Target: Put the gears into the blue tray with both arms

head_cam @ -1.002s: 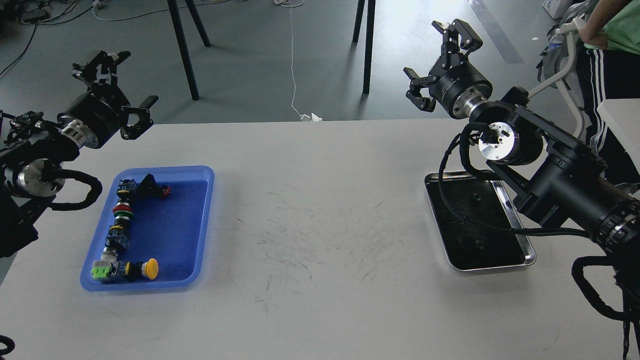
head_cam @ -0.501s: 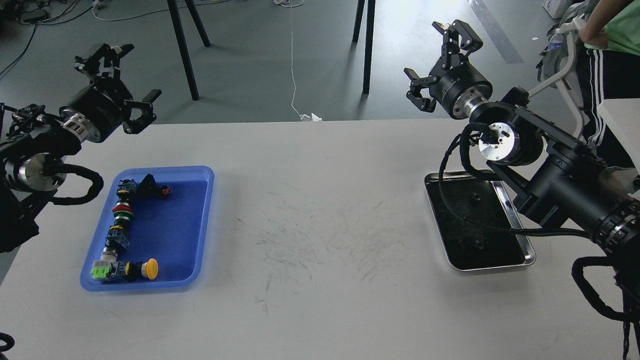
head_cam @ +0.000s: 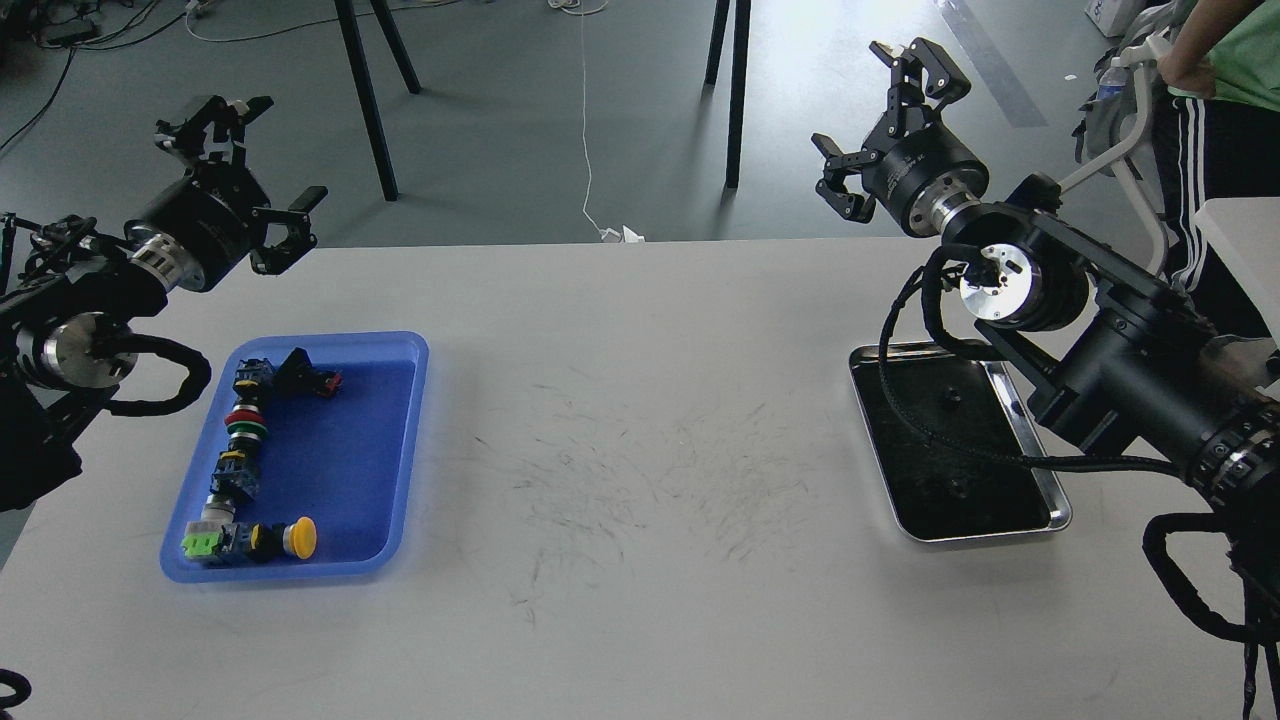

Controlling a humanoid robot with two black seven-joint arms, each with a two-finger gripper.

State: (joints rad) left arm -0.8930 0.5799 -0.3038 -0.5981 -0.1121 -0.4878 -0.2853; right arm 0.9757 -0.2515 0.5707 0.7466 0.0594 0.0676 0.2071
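The blue tray point(head_cam: 400, 440) lies on the left side of the white table and holds several coloured push-button switches point(head_cam: 245, 455) along its left and front sides. Two tiny black gears point(head_cam: 951, 397) point(head_cam: 957, 488) lie inside the silver metal tray point(head_cam: 1040, 470) on the right. My left gripper point(head_cam: 248, 165) hovers open beyond the table's far left edge, above and behind the blue tray, holding nothing. My right gripper point(head_cam: 880, 125) hangs open past the far edge, behind the silver tray, also empty.
Black stand legs point(head_cam: 365, 90) point(head_cam: 730, 90) rise from the grey floor behind the table. A person in a green shirt point(head_cam: 1225, 60) stands at the far right. My right arm's black cable point(head_cam: 930, 420) loops over the silver tray.
My left gripper has drifted slightly right and toward the table. My right gripper has barely moved. Trays and their contents are unmoved.
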